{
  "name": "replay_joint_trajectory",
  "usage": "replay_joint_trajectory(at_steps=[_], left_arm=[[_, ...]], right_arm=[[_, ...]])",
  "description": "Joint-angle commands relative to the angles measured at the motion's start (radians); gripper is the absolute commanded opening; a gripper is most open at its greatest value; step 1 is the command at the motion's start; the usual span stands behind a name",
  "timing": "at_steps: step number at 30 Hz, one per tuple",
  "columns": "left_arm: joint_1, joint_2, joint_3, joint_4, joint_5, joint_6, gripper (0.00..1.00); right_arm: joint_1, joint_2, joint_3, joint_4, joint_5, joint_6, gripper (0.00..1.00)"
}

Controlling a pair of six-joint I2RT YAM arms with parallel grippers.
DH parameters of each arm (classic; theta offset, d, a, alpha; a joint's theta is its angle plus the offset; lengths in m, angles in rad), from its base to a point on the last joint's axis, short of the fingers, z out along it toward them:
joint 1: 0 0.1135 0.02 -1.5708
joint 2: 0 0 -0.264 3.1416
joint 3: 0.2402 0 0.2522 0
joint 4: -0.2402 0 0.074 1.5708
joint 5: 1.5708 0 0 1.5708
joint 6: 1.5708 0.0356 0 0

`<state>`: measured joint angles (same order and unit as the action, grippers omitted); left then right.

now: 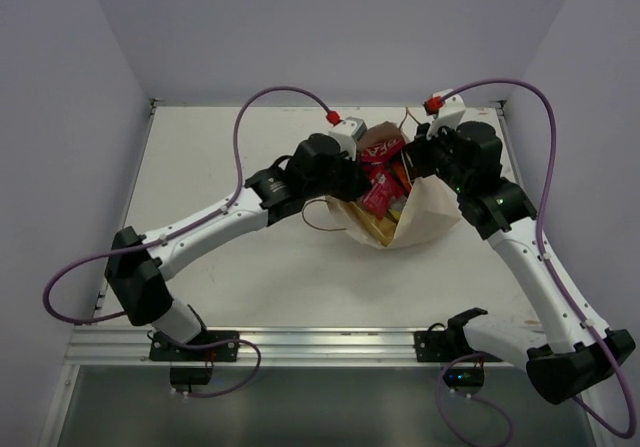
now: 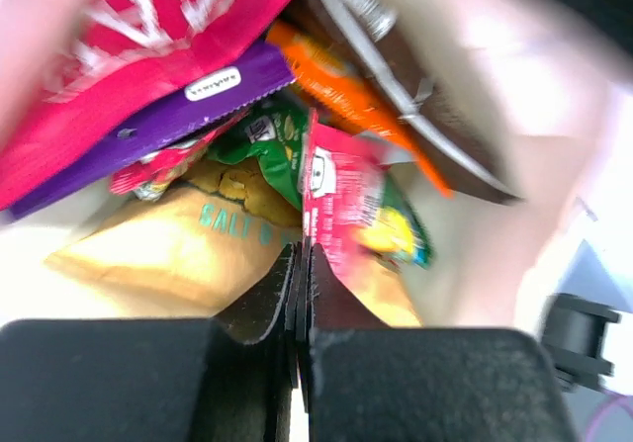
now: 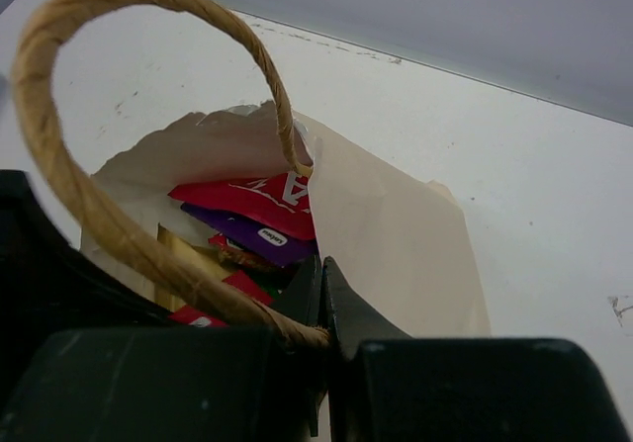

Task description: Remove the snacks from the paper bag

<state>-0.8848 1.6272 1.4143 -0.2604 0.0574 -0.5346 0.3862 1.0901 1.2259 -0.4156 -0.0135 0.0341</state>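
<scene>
The paper bag (image 1: 432, 217) lies mid-table, its mouth facing up and left, full of snacks (image 1: 380, 182). My left gripper (image 1: 353, 189) reaches into the mouth. In the left wrist view its jaws (image 2: 302, 256) are shut on the edge of a small pink packet (image 2: 341, 200). Around it lie a tan-yellow chip bag (image 2: 168, 244), a green packet (image 2: 272, 140), a purple one (image 2: 178, 106), an orange one (image 2: 341, 81), a big pink bag (image 2: 148, 27) and a brown bag (image 2: 435, 116). My right gripper (image 1: 420, 160) (image 3: 324, 264) is shut on the bag's rim (image 3: 396, 234) by the string handle (image 3: 59, 165).
The white table (image 1: 200, 157) is walled at the left, back and right. A metal rail (image 1: 330, 342) runs along the near edge by the arm bases. Purple cables (image 1: 250, 117) loop above both arms.
</scene>
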Motion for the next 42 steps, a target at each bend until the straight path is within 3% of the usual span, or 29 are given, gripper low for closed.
replay_joint_trajectory(at_steps=[1,4,6,12,17,22,24,25,26,31,32,35,38,42], left_arm=[[0.003,-0.2,0.0,0.004,-0.066,0.021,0.0],[0.033,-0.324,-0.015,-0.078,-0.192,0.041,0.0],[0.111,-0.395,-0.056,-0.126,-0.238,0.038,0.0],[0.446,-0.573,-0.179,-0.16,-0.235,0.068,0.0],[0.637,-0.498,-0.281,-0.071,-0.119,0.094,0.0],[0.721,-0.311,-0.362,0.127,0.025,0.052,0.0],[0.737,-0.235,-0.394,0.206,0.019,0.036,0.0],[0.76,-0.212,-0.409,0.226,0.007,0.022,0.02],[0.776,-0.164,-0.441,0.243,0.009,0.016,0.16],[0.849,-0.096,-0.485,0.247,0.074,0.016,0.45],[0.85,-0.121,-0.489,0.213,0.07,0.021,0.62],[0.847,-0.212,-0.492,0.175,0.082,0.041,0.98],[0.793,-0.288,-0.433,0.101,0.101,0.1,1.0],[0.562,-0.348,-0.287,0.055,0.105,0.263,0.99]], right_arm=[[0.006,-0.03,-0.006,0.06,0.049,0.001,0.0],[0.006,-0.039,-0.014,0.057,0.07,-0.01,0.0],[0.006,-0.041,-0.014,0.052,0.086,-0.011,0.0],[0.006,-0.05,-0.014,0.041,0.092,-0.013,0.0],[0.006,-0.044,-0.014,0.037,0.089,-0.011,0.0],[0.006,-0.038,-0.026,0.044,0.075,-0.005,0.0],[0.006,-0.035,-0.034,0.049,0.066,-0.003,0.0],[0.006,-0.033,-0.037,0.051,0.063,0.0,0.0],[0.006,-0.029,-0.04,0.057,0.058,0.004,0.0],[0.006,-0.016,-0.04,0.049,0.037,0.009,0.0],[0.006,-0.016,-0.04,0.044,0.038,0.009,0.0],[0.006,-0.018,-0.034,0.038,0.041,0.003,0.0],[0.006,-0.019,-0.023,0.023,0.041,-0.01,0.0],[0.006,-0.027,-0.006,0.005,0.047,-0.026,0.0]])
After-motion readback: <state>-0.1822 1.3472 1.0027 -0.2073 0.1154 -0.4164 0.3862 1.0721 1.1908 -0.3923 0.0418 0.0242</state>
